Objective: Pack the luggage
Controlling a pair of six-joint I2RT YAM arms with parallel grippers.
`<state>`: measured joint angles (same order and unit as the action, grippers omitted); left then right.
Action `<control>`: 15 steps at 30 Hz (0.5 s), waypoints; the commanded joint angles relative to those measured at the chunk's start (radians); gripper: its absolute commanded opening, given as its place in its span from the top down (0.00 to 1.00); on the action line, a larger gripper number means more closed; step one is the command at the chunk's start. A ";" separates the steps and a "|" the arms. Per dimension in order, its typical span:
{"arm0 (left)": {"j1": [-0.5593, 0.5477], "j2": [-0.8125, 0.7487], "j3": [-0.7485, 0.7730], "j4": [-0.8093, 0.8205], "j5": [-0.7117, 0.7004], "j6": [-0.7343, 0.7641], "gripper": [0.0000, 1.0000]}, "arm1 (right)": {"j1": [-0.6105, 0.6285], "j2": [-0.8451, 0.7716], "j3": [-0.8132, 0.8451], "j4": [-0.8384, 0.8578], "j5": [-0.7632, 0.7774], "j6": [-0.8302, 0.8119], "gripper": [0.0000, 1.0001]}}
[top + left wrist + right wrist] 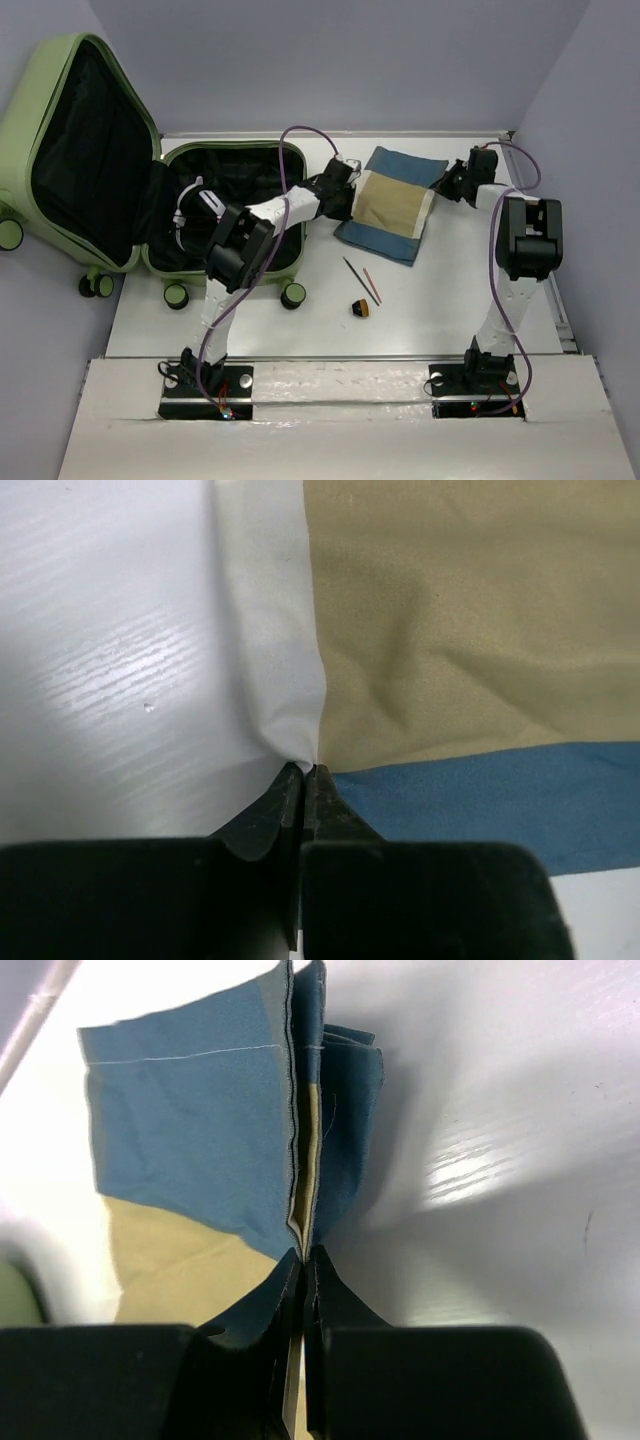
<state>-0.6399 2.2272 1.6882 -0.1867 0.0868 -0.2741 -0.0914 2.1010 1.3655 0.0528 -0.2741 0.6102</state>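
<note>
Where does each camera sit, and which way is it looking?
Top camera: high up behind the robot, looking down at the table, the open luggage and the cloth; the left arm and right arm show whole.
Left wrist camera: on the left arm, looking along the left gripper, shut on the cloth's white-and-tan edge.
Right wrist camera: on the right arm, looking along the right gripper, shut on the cloth's blue edge.
Shared: all three see the same cloth.

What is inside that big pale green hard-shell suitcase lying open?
Black fabric lining and a small white object, too small to identify. The left robot arm covers part of the suitcase.
</note>
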 commanded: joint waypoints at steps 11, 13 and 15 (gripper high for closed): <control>-0.009 -0.320 -0.010 0.016 0.128 -0.034 0.94 | 0.001 -0.349 -0.080 0.081 -0.065 0.006 0.93; -0.009 -0.359 -0.005 -0.006 0.123 -0.033 0.94 | 0.001 -0.371 -0.075 0.081 -0.095 0.026 0.93; -0.001 -0.405 0.007 -0.046 0.076 -0.019 0.94 | 0.028 -0.400 -0.056 0.070 -0.103 0.037 0.93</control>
<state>-0.6460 1.9327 1.6600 -0.1875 0.1795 -0.3004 -0.0895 1.7657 1.2922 0.0811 -0.3286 0.6193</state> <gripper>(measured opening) 0.087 0.076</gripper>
